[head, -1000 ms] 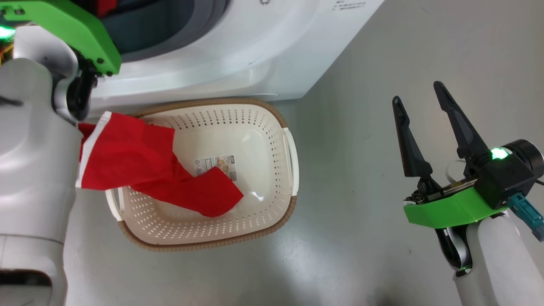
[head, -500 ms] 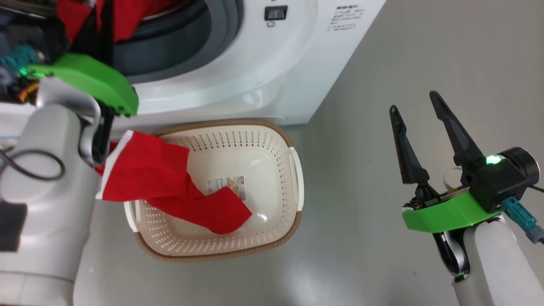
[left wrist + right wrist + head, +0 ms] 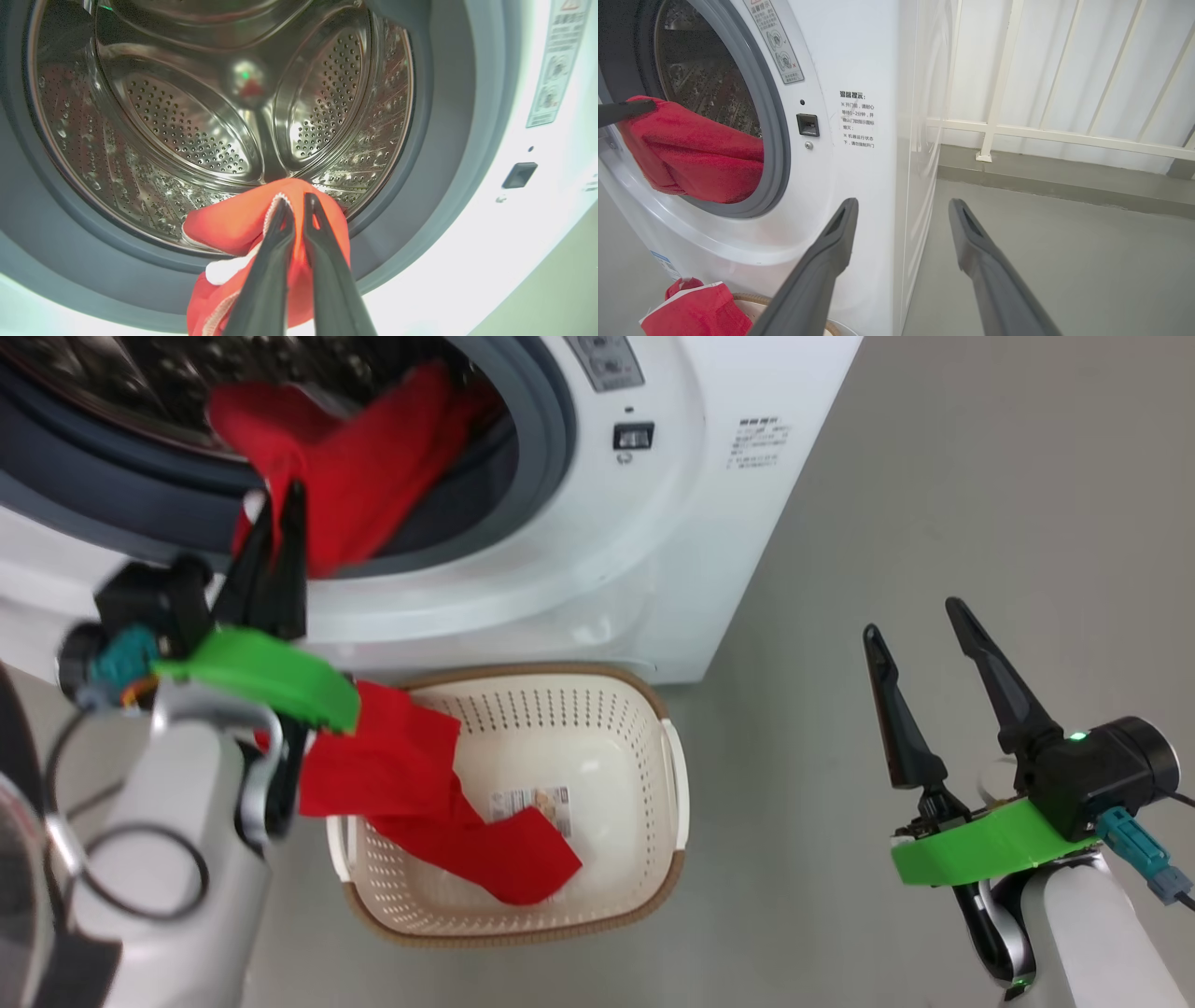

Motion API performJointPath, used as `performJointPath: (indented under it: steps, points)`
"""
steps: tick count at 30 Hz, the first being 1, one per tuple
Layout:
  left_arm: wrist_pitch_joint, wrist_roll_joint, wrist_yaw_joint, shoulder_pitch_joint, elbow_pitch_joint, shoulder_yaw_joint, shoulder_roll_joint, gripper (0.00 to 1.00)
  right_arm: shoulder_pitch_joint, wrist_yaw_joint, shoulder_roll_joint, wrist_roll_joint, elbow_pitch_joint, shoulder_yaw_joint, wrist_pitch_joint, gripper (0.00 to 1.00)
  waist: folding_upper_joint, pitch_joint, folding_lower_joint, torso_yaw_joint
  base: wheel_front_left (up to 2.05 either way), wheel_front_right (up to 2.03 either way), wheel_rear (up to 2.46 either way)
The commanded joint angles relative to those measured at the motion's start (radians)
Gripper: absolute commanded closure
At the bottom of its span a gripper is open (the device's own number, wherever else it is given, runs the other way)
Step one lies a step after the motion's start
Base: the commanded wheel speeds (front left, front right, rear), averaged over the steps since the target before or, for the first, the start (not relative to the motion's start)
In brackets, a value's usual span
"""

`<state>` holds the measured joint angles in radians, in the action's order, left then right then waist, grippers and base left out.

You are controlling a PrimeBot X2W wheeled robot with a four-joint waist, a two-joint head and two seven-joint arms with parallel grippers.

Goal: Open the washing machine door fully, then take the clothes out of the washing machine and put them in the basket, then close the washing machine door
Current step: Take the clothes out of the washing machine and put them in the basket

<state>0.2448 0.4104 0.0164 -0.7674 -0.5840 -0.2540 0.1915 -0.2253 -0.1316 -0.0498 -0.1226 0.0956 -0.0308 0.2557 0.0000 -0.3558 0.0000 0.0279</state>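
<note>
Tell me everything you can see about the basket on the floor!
The basket is cream plastic, rectangular, its sides full of little holes, a brown woven-look rim and a white handle at the side. It stands upright on the grey floor, just in front of the washing machine. A paper label lies on its bottom. A red garment hangs over its left rim and lies inside.

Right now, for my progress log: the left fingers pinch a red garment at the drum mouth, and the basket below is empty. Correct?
The basket is not empty: the head view shows a red garment lying in it, draped over its left rim. The left fingers do pinch a second red garment at the drum mouth.
</note>
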Motion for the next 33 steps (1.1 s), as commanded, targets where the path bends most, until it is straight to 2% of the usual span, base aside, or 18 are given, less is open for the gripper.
performJointPath:
  steps: [1, 18, 33]
  points:
    - [0.014, 0.008, -0.016, 0.04, 0.063, 0.038, 0.031, 1.0, 0.015, 0.001, 0.0, -0.007, -0.02, -0.018, 0.006, 0.0, 0.0, 0.05, 0.0, -0.017, 0.0, 0.0, 0.0]
    - [-0.019, 0.026, -0.097, 0.375, 0.373, 0.03, 0.02, 1.0, 0.07, 0.001, 0.0, -0.013, -0.003, -0.007, 0.006, 0.0, 0.0, 0.17, 0.0, -0.026, 0.0, 0.0, 0.0]
    - [-0.075, 0.038, -0.156, 0.504, 0.563, 0.022, 0.023, 1.0, 0.087, 0.001, 0.0, -0.022, -0.015, -0.004, 0.006, 0.0, 0.0, 0.182, 0.0, -0.032, 0.0, 0.0, 0.0]
